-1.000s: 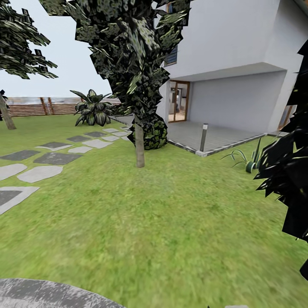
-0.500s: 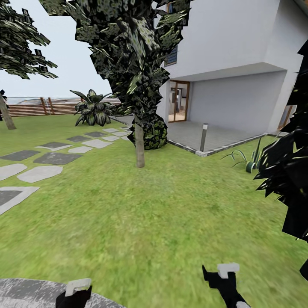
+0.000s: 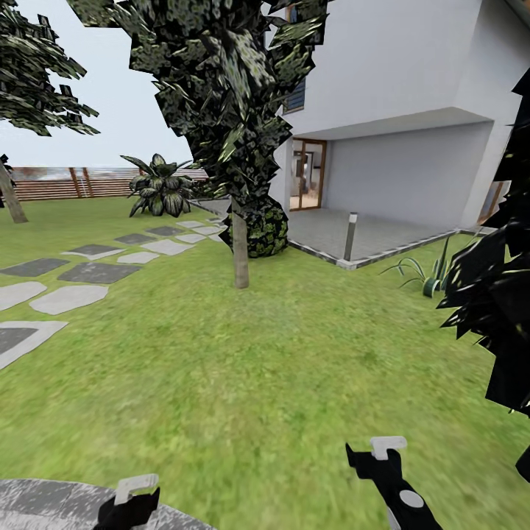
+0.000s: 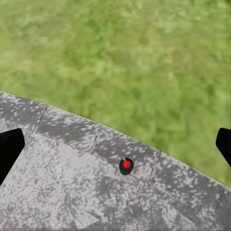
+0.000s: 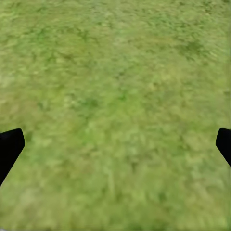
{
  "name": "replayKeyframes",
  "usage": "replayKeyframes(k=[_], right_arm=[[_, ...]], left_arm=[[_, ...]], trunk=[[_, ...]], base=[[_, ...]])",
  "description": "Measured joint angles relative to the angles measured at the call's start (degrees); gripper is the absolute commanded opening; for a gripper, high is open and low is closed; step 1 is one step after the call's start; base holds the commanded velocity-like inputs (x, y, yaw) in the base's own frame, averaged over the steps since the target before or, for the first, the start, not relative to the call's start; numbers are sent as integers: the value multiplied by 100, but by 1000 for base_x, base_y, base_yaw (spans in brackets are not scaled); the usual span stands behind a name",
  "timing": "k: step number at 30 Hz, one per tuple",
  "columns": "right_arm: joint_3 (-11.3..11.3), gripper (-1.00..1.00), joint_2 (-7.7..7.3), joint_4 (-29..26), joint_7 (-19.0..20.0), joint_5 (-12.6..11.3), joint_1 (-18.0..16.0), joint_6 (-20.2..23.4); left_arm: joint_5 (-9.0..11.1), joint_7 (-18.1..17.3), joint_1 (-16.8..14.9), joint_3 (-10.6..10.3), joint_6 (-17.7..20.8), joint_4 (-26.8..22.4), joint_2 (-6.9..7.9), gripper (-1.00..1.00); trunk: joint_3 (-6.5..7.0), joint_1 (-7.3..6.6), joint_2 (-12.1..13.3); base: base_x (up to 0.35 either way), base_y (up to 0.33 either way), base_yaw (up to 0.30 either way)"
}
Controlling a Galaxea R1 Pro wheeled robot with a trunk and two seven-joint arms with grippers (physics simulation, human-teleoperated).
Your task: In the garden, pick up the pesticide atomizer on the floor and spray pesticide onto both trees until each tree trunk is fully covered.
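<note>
On the floor (image 4: pixel 57 183), the pesticide atomizer (image 4: pixel 126 166) stands

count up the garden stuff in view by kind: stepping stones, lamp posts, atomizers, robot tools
stepping stones: 12, for example
lamp posts: 1
pesticide atomizers: 1, on the grey paving
tools: 2, left tool and right tool
total: 16

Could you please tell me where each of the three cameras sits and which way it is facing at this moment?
Head view: on the robot's head, facing forward and down over the lawn toward the house; left pincer and right pincer at the bottom.
Left wrist view: looks down at the paving and the atomizer; fingertips at the sides.
Right wrist view: looks down at grass; fingertips at the sides.
Shared: lawn in all; paving in head and left wrist.
</note>
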Motion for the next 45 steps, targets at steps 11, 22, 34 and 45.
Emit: replayKeyframes(k=[11, 22, 34, 45], right_arm=[[-3, 100, 15, 41, -2, -1, -2, 0], [-47, 100, 17, 22, -10, -7, -2, 0], [-43, 100, 17, 13, -10, -7, -2, 0], [-41, 100, 17, 20, -10, -7, -3, -1]], left_arm=[[-83, 0, -185, 0, 74, -184, -55, 100], [-103, 8, -187, -1, 68, -185, -69, 100], [-103, 8, -187, 1, 67, -185, -62, 100], [-103, 8, -179, 1, 67, -186, -62, 100]], trunk=[[-209, 241, -440], [-505, 483, -881], [-830, 746, -1363], [-1128, 988, -1804]], base=[[0, 0, 0], [0, 0, 0], [0, 0, 0], [0, 0, 24]])
